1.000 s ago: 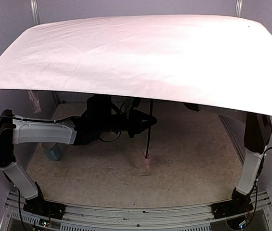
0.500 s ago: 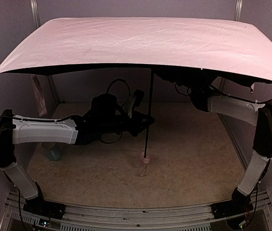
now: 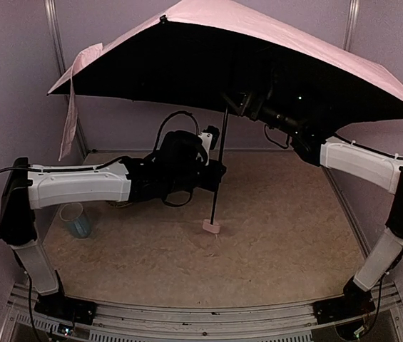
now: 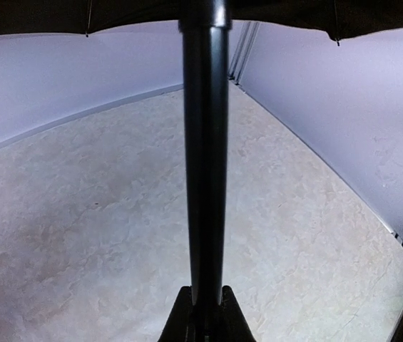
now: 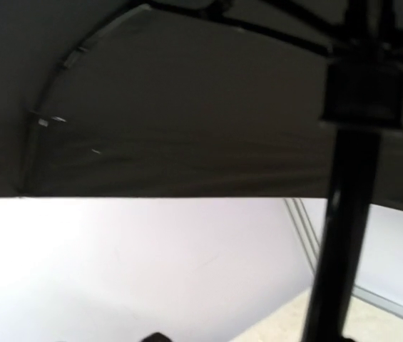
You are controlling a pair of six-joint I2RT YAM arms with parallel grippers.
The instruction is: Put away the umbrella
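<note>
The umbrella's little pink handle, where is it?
In the top view, the handle sits on the table near the middle, just below the left gripper clamping the shaft.

Folding fabric umbrella (image 3: pixel 272 35): outer face pale pink, lining black. Thin shaft (image 4: pixel 205 178) black; small handle (image 3: pixel 211 227) pale pink. Desk surface (image 3: pixel 287 235): beige, mottled. Translucent plastic cup (image 3: pixel 78 219), left edge: pale blue. Left arm shell (image 3: pixel 80 187) and right arm shell (image 3: pixel 361 162): white, joints black.

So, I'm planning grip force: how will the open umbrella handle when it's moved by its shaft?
Likely top-heavy and tippy: the wide canopy sits high above the left gripper on a thin shaft. The fabric probably flops; a strip hangs loose at its left edge.
</note>
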